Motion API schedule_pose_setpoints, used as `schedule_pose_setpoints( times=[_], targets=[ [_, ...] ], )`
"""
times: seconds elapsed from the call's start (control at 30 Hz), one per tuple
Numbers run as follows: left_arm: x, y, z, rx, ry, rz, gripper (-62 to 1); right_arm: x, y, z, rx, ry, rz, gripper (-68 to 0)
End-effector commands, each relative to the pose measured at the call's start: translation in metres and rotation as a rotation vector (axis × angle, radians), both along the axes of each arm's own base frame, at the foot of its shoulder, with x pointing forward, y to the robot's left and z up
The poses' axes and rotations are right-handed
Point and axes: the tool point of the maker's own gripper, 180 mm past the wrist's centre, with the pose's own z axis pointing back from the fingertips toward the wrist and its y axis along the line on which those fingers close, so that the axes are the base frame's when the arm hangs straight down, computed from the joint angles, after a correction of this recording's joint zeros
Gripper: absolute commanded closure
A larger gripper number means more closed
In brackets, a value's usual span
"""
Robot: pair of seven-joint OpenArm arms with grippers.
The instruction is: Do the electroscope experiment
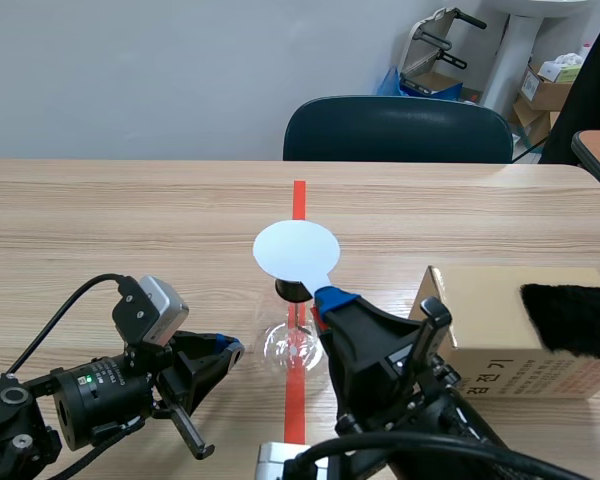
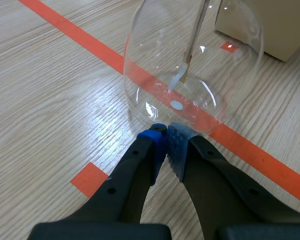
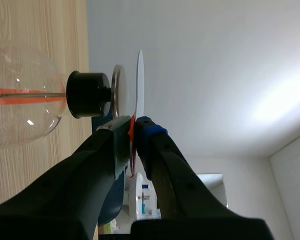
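1. Wooden table point(image 1: 100, 220) w/ orange tape line point(image 1: 298, 200) running from near edge to far edge; dark chair point(image 1: 400, 130) behind far edge.
2. Electroscope point(image 1: 292, 345) stands on the tape line, mid-table, closer to near edge. Upright: long axis vertical, black stopper point(image 1: 291, 290) and metal plate point(image 3: 118, 90) on top, plate facing up, rod point(image 2: 200, 25) running down into the glass bulb.
3. Right gripper point(image 1: 325, 305) is clamped on the handle of the white disc point(image 1: 296, 250), coming in from the near-edge side. Disc is level and centred over the plate.
4. Key relation: per right wrist view, disc point(image 3: 139, 80) sits parallel to the plate, just above it, thin gap showing, so apart, not touching. Any coming move would prob. run along the vertical axis: down to meet the plate or up and away.
5. Right arm is the nearer one for the top. Left gripper point(image 1: 230, 350) lies low on the table, pads closed on nothing, tip just beside the bulb's base on the left-edge side; contact w/ the glass can't be told.
6. Foil leaf point(image 2: 179, 77) hangs at the rod's end; spread or not is hard to tell.
7. Cardboard box point(image 1: 500, 320) w/ black fuzzy cloth point(image 1: 575, 320) on it sits toward the right edge, apart from the bulb.
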Motion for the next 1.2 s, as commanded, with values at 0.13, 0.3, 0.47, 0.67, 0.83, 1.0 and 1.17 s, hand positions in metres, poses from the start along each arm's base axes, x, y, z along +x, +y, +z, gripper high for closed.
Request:
schedule_pose_setpoints(
  times=[0.13,0.3,0.47,0.67,0.83,1.0,1.17],
  targets=[
    [0.003,-0.007,0.010,-0.044,-0.020,-0.001,-4.0,0.016,-0.018,0.009,0.011,-0.031,-0.114,-1.3],
    [0.003,-0.007,0.010,-0.044,-0.020,-0.001,-4.0,0.027,-0.041,0.008,0.017,-0.025,-0.252,-1.3],
    [0.003,-0.007,0.010,-0.044,-0.020,-0.001,-4.0,0.034,-0.063,0.008,0.022,-0.019,-0.381,-1.3],
    [0.003,-0.007,0.010,-0.044,-0.020,-0.001,-4.0,0.037,-0.082,0.007,0.027,-0.013,-0.492,-1.3],
    [0.003,-0.007,0.010,-0.044,-0.020,-0.001,-4.0,0.038,-0.089,0.007,0.028,-0.012,-0.528,-1.3],
    [0.003,-0.007,0.010,-0.044,-0.020,-0.001,-4.0,0.038,-0.089,0.007,0.028,-0.012,-0.528,-1.3],
    [0.003,-0.007,0.010,-0.044,-0.020,-0.001,-4.0,0.038,-0.089,0.007,0.028,-0.012,-0.528,-1.3]
  ],
)
